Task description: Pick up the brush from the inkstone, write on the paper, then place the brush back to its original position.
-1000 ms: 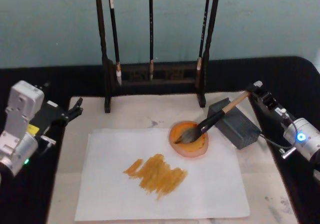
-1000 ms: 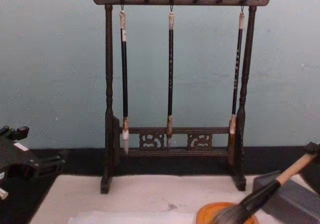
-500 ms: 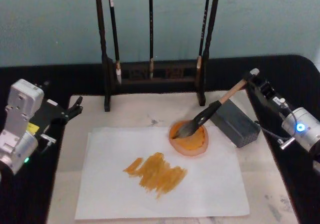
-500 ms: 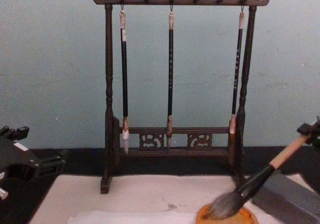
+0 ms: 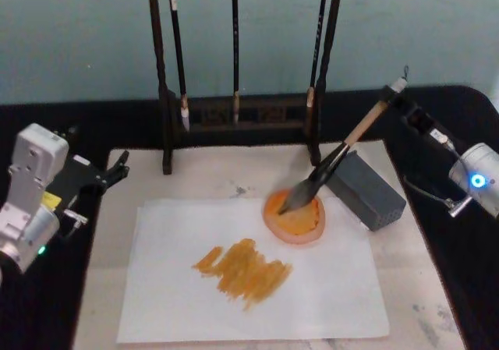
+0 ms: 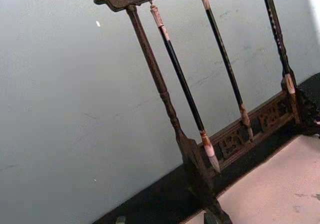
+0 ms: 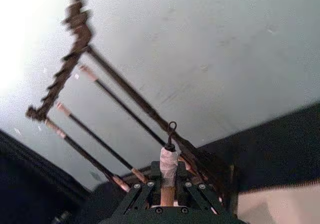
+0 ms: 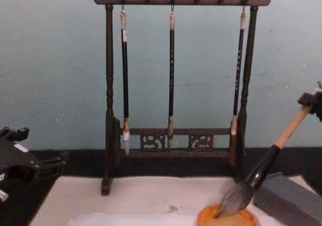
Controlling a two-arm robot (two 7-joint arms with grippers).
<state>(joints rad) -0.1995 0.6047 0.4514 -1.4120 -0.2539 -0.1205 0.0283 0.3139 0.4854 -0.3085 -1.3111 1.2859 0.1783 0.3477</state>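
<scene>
Change since earlier: brush (image 5: 343, 149) handle has risen off the grey block (image 5: 366, 192) and tilts more steeply; the bristle tip remains in the orange dish (image 5: 300, 227).
Meaning for task: judged a pick-up in progress. The tip is not yet clear of the dish, so more lift is needed before any travel toward the sheet.
Paper (image 5: 327, 303): white sheet nearest the robot, flat on the cream mat (image 5: 210, 175).
Orange strokes (image 5: 243, 268): patch already on the paper, left of centre. Whether this lift is a further pass cannot be told.
Orange dish: at the paper's far edge, just beside the grey block.
Left claw (image 5: 115, 169): parked near the mat's far-left corner, fingers apart, holding nothing.
Right claw (image 5: 399, 100): on the right, above the black surface (image 5: 78, 116), clamped on the brush's upper end just below the white cap and cord loop.
Brush rack (image 5: 234, 116): dark wood, at the mat's far edge, three slim brushes (image 8: 171, 70) hanging from it.
Risk: loaded bristles may drip on the paper during the carry.
</scene>
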